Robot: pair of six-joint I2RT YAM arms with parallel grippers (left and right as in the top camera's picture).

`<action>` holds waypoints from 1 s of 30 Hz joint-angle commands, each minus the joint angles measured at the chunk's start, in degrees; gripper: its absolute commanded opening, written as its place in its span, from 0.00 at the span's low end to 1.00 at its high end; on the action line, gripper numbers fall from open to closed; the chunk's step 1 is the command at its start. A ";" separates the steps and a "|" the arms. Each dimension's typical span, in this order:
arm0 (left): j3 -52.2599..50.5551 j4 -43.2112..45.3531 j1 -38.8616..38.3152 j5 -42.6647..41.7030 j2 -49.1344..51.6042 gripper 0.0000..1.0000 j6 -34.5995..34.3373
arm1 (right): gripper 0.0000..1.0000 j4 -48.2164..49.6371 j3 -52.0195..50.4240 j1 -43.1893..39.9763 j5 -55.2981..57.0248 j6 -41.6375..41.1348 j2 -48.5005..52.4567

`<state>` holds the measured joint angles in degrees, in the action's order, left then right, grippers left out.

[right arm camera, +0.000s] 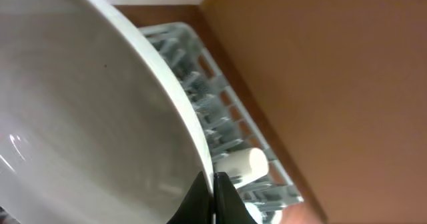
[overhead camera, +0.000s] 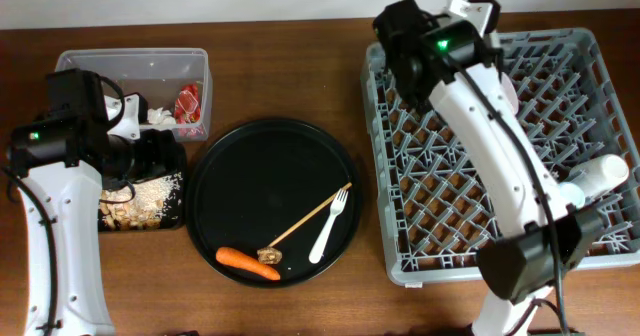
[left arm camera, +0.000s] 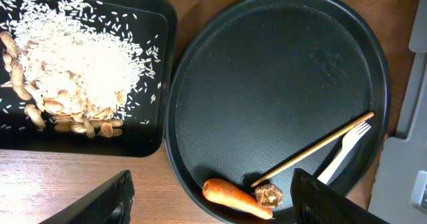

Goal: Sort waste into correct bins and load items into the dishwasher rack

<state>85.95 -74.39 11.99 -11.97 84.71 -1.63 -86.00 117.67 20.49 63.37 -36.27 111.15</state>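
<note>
One white plate [right arm camera: 80, 104] is pinched at its rim by the right gripper [right arm camera: 212, 187] over the grey rack [overhead camera: 560, 76] and next must slide down between pegs, I think; the left gripper [left arm camera: 213, 201] hangs wide, empty.

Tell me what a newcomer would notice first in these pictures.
The big grey dishwasher rack fills the right side, and over its far edge the right end effector pinches the rim of a white plate. In the middle sits a round black tray holding an orange carrot, a white fork and a chopstick. At the left, white rice is heaped in a shallow black tray.
</note>
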 commanded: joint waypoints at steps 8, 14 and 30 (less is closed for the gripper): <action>0.33 0.04 0.17 -0.70 -0.68 0.75 -0.81 | 0.04 10.40 -20.63 -0.20 -2.99 -4.74 1.84; 0.35 0.13 0.17 -0.72 -0.68 0.75 -0.81 | 0.09 10.14 -17.33 7.96 -7.45 -4.70 0.96; -3.34 1.33 -3.32 -1.44 -0.68 0.84 -0.74 | 0.99 -5.20 -12.17 -16.13 -79.49 23.26 -22.95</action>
<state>84.42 -73.10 8.93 -13.28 84.68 -2.24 -90.80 106.94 0.78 -7.97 -15.99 87.92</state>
